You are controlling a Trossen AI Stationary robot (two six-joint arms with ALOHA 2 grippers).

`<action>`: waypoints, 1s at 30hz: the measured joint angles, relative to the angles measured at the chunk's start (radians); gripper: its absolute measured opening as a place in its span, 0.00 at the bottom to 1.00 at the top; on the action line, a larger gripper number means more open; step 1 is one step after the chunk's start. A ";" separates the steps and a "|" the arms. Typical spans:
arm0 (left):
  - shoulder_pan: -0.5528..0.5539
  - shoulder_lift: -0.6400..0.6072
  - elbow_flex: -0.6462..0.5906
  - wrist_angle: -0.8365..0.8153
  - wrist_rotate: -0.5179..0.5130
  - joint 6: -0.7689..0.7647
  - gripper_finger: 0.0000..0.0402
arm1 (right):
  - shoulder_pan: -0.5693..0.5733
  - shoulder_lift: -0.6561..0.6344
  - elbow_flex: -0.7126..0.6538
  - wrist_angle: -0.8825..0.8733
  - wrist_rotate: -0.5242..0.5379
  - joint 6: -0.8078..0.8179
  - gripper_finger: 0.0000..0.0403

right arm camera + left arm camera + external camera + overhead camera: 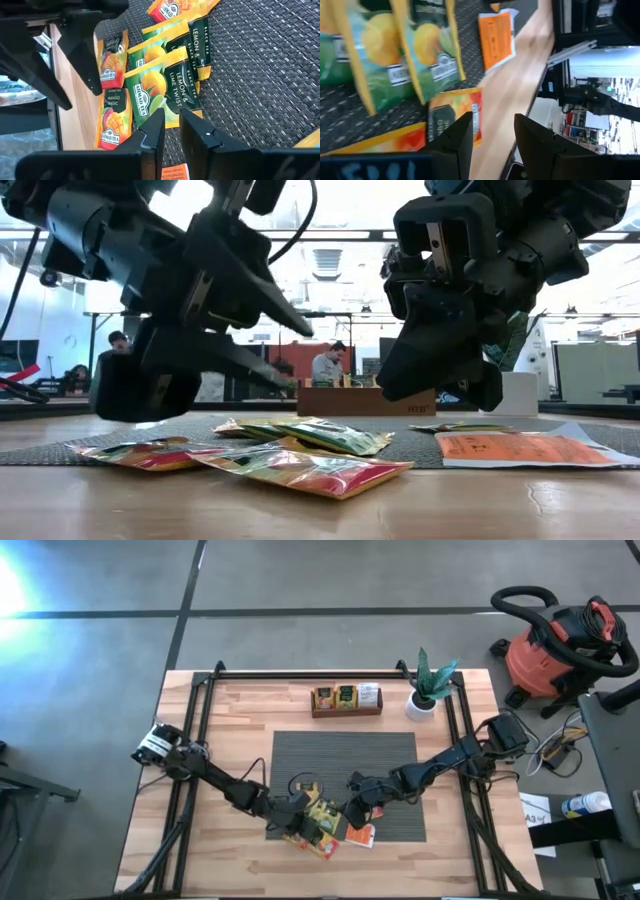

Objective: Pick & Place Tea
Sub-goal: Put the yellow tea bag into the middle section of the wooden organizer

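Several tea sachets (325,828) lie flat in a loose pile at the near edge of the grey ribbed mat (345,765): green-yellow lemon ones (160,85), orange mango ones (112,100) and an orange-and-white one (520,448) to the right. My left gripper (492,135) hovers open over the pile, with nothing between its fingers. My right gripper (172,122) hangs over the pile's right side, its fingers a narrow gap apart and clear of the sachets. In the low view both grippers (300,360) (435,385) are above the table.
A dark wooden tray (345,700) with three sachets standing in it sits at the far middle of the table. A small plant in a white pot (425,700) is beside it on the right. Bare wood runs along the near edge (300,875).
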 joint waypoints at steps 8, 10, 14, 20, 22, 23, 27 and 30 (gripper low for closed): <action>0.022 0.003 -0.007 -0.020 -0.079 0.042 0.34 | 0.000 0.000 0.000 0.000 0.000 0.000 0.14; 0.026 0.017 -0.007 -0.028 -0.069 0.042 0.34 | 0.000 0.000 0.000 0.000 0.000 0.000 0.14; 0.030 0.048 -0.007 -0.024 -0.042 0.039 0.34 | 0.000 0.000 0.000 -0.001 -0.004 0.000 0.14; 0.034 0.063 -0.006 -0.020 -0.029 0.038 0.34 | -0.006 0.000 0.000 -0.003 -0.005 0.003 0.14; 0.038 0.063 -0.006 -0.022 -0.026 0.042 0.34 | -0.010 0.000 0.000 -0.006 -0.006 0.001 0.14; 0.039 0.063 -0.005 -0.023 -0.025 0.042 0.34 | -0.013 0.000 0.000 -0.009 -0.007 0.000 0.14; 0.040 0.063 -0.005 -0.036 -0.024 0.042 0.34 | -0.027 0.000 0.000 -0.048 -0.027 -0.004 0.14; 0.040 0.064 -0.005 -0.036 -0.024 0.042 0.34 | -0.037 0.009 0.001 -0.055 -0.093 -0.020 0.14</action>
